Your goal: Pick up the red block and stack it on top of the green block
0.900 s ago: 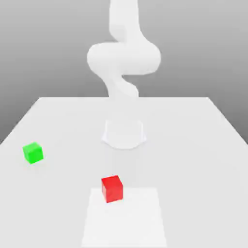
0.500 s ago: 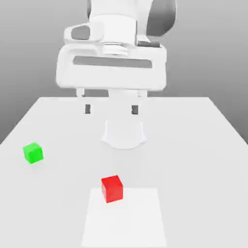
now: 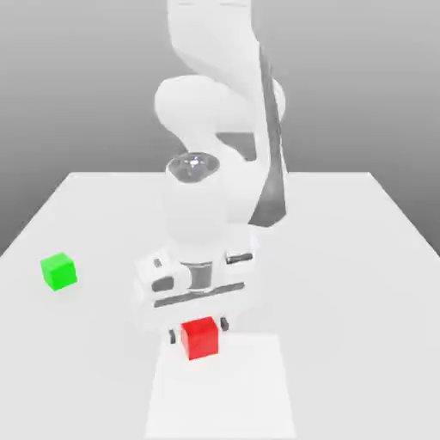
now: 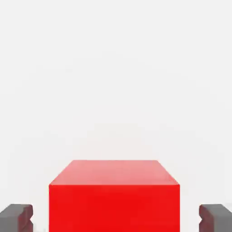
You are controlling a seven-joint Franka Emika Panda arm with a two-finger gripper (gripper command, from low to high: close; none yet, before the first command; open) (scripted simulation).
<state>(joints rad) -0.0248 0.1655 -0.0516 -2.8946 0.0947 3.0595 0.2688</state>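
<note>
Nearest the exterior view's camera, you see the red block [image 3: 200, 339], resting at the far edge of the pale rectangle [image 3: 232, 391] on the tabletop [image 3: 361, 301]. It lies between the fingers [image 4: 19, 218] of your gripper [image 3: 198, 330], one toward the exterior view's left, the other toward its right. The gripper is open: the hand view shows a gap on either side of the block, whose near face appears square to the closing direction. The block is a plain, bright red cube, with no evident long axis to favour. Its lower part is cut off in the hand view, so fingertip depth is probably, though not certainly, sufficient; you would next close evenly, then lift.

Farther back, toward the exterior view's left, the green block [image 3: 58, 271], a similar plain cube, sits well apart, its top free for stacking.
</note>
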